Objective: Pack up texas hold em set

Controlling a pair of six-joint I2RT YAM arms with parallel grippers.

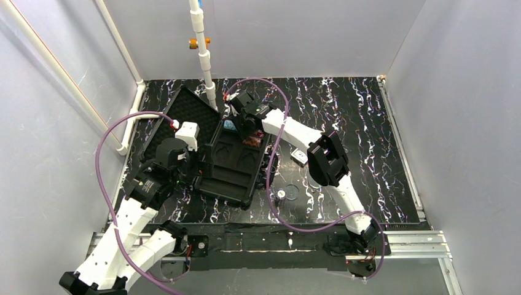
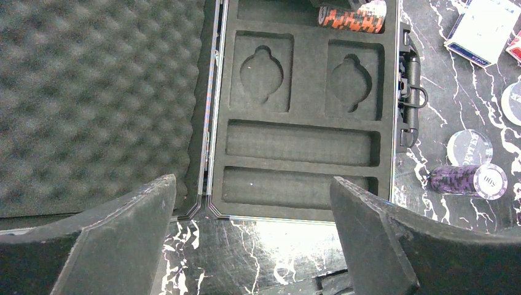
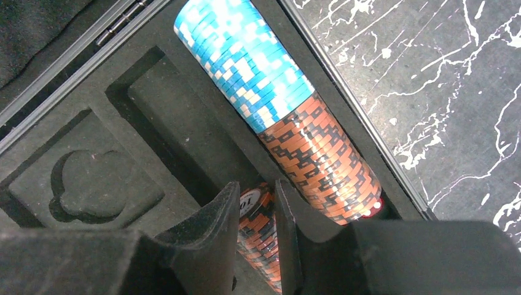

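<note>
Black case point(image 2: 301, 117) lying open, right end effector point(image 3: 255, 189) grasping brown chip stack point(image 3: 258, 239) inside case, left end effector point(image 2: 253, 184) hovering released above case

**Top external:** high behind both arm bases, looking down on the whole counter point(image 1: 368, 123). **Wrist views:** close, looking down past their own jaws (both onto the moulded tray point(image 2: 304, 120); right nearest).
</note>
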